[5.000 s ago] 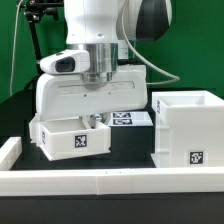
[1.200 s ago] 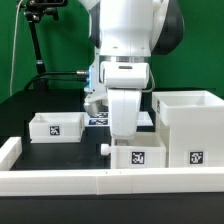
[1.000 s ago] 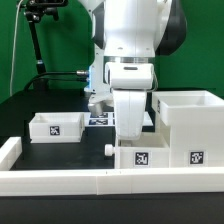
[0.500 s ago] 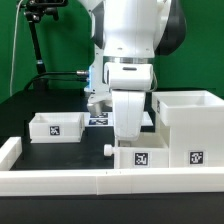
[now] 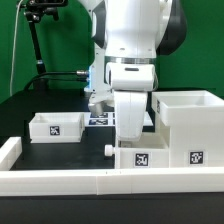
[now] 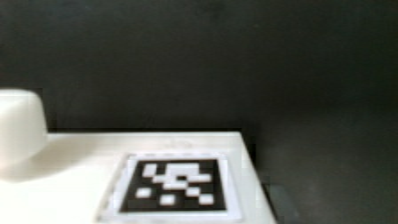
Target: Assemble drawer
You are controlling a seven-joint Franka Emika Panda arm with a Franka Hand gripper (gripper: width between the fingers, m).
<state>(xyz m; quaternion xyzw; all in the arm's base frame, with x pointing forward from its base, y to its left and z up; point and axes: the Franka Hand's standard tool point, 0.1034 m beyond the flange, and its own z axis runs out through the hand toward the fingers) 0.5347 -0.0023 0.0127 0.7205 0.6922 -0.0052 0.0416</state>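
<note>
At the exterior view's left, one knobbed tray (image 5: 55,127) sits on the bench (image 5: 18,120). In the middle, the tool (image 5: 130,138) reaches down onto the second tray (image 5: 140,158). Its fingers are hidden, so its opening cannot be told. The casing (image 5: 190,125) stands just beside, rightmost.

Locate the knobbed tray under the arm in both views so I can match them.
Exterior view: the tray sits low in the middle, beside the casing on the exterior view's right, its knob pointing to the exterior view's left.
Wrist view: a white tagged face against the dark table, probably this tray's; the rest is out of frame.
Shared landmark: the black-and-white tag.
</note>
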